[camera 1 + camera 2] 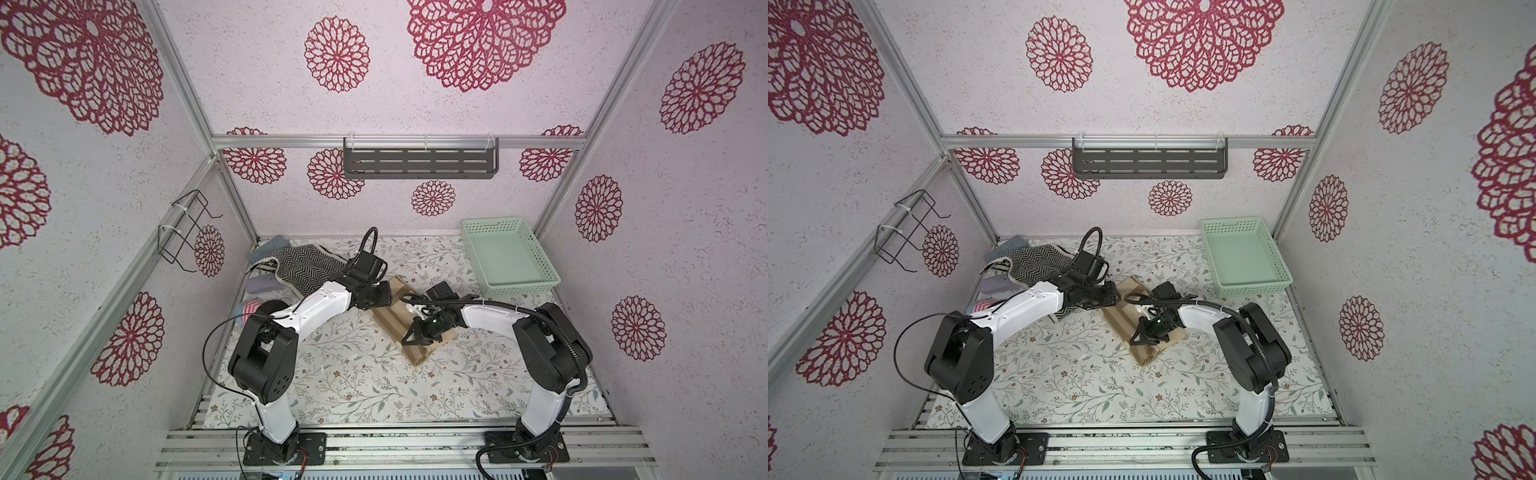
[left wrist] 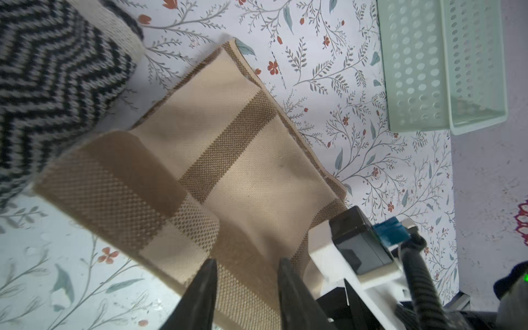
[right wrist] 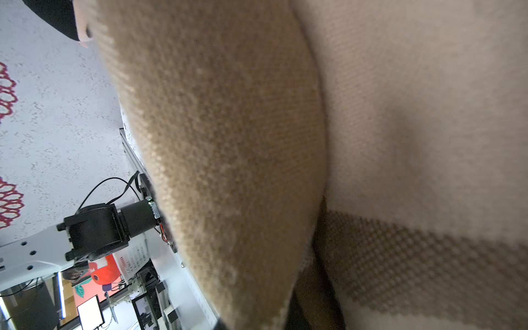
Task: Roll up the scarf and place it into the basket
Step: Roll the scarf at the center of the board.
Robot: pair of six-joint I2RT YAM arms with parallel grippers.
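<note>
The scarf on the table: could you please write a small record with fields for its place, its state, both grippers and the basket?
scarf: beige with brown stripes, on the middle of the table, one end folded over, not rolled up
left gripper: open, jaws apart over the scarf
right gripper: appears shut on a lifted fold of the scarf
basket: mint green, far right corner, nothing in it, apart from the scarf
other: black-and-white zigzag cloth, far left

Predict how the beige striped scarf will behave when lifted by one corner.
Likely floppy: the scarf curls over in a soft fold, so an unsupported end should sag and a roll may spring open. Probably light, as its layers look thin. Its coarse weave suggests it will not slip easily.
</note>
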